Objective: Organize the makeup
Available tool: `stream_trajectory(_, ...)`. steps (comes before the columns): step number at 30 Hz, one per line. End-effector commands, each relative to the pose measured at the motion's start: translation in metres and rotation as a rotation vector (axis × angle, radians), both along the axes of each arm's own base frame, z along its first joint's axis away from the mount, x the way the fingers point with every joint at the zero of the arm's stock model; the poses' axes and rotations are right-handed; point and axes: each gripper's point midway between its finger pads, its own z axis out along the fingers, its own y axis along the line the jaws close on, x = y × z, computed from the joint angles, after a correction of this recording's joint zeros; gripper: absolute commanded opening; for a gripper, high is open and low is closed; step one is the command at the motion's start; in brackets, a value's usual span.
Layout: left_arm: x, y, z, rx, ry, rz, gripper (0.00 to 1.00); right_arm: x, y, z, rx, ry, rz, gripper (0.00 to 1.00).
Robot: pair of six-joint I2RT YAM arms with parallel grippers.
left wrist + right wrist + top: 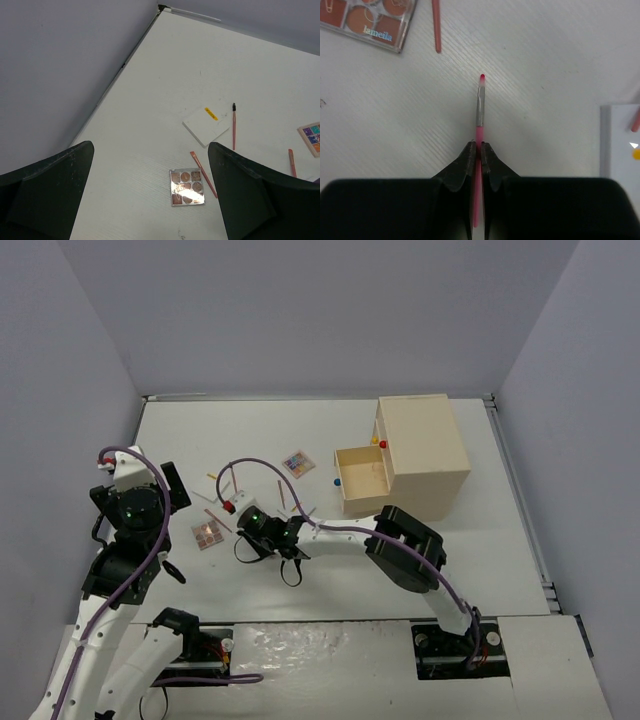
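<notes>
In the right wrist view my right gripper is shut on a thin pink makeup brush, which lies along the table with its metal band and red tip pointing away from the jaws. A brown eyeshadow palette and a red makeup brush lie beyond it. My left gripper hangs open above the table with nothing between its fingers. Below it lie the brown palette, a white card and a red makeup brush. From above, the right gripper sits low beside the brown palette.
A beige wooden drawer box stands at the back right with one drawer pulled open. A colourful palette lies left of the drawer. Two more thin makeup brushes lie on the table. Grey walls enclose the table.
</notes>
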Motion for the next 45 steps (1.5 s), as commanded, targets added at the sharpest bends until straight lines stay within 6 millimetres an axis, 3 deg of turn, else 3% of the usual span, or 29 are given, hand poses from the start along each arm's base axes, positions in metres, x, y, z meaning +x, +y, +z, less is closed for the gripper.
stream_trajectory(1,0.007,-0.001,0.019,-0.025,-0.07,0.004,0.97,0.026,-0.021,0.097,0.095,-0.145,-0.074,0.0)
stream_trajectory(4,0.008,-0.002,0.018,-0.026,-0.065,0.002,0.97,0.046,-0.058,0.159,0.132,-0.247,-0.176,0.0)
stream_trajectory(9,0.011,-0.004,0.015,-0.032,-0.051,-0.009,0.97,0.082,-0.14,0.204,0.134,-0.338,-0.38,0.0)
stream_trajectory(12,0.013,-0.005,0.013,-0.035,-0.043,-0.015,0.97,0.098,-0.183,0.21,0.133,-0.348,-0.479,0.0)
stream_trajectory(15,0.015,-0.007,0.012,-0.039,-0.035,-0.021,0.97,0.108,-0.216,0.203,0.129,-0.326,-0.541,0.0)
stream_trajectory(18,0.016,-0.007,0.011,-0.041,-0.032,-0.021,0.97,0.118,-0.24,0.191,0.124,-0.292,-0.584,0.0)
stream_trajectory(21,0.016,-0.007,0.011,-0.041,-0.029,-0.02,0.97,0.123,-0.251,0.182,0.12,-0.267,-0.604,0.01)
stream_trajectory(23,0.016,-0.007,0.01,-0.042,-0.028,-0.022,0.97,0.124,-0.254,0.18,0.123,-0.261,-0.614,0.07)
stream_trajectory(26,0.017,-0.007,0.009,-0.042,-0.023,-0.022,0.97,0.125,-0.254,0.181,0.135,-0.254,-0.615,0.27)
stream_trajectory(31,0.019,-0.008,0.009,-0.046,-0.02,-0.025,0.97,0.13,-0.244,0.2,0.158,-0.275,-0.583,0.48)
stream_trajectory(34,0.019,-0.008,0.008,-0.049,-0.02,-0.029,0.97,0.132,-0.229,0.216,0.201,-0.283,-0.545,0.5)
stream_trajectory(38,0.02,-0.008,0.007,-0.054,-0.016,-0.027,0.97,0.13,-0.186,0.233,0.24,-0.292,-0.466,0.5)
stream_trajectory(40,0.021,-0.009,0.008,-0.059,-0.017,-0.03,0.97,0.127,-0.168,0.228,0.22,-0.275,-0.436,0.5)
stream_trajectory(42,0.021,-0.009,0.006,-0.058,-0.011,-0.03,0.97,0.127,-0.137,0.222,0.225,-0.255,-0.395,0.5)
stream_trajectory(44,0.021,-0.008,0.005,-0.058,-0.007,-0.028,0.97,0.132,-0.112,0.199,0.208,-0.217,-0.377,0.5)
stream_trajectory(45,0.021,-0.008,0.005,-0.058,-0.007,-0.027,0.97,0.133,-0.102,0.2,0.221,-0.212,-0.369,0.5)
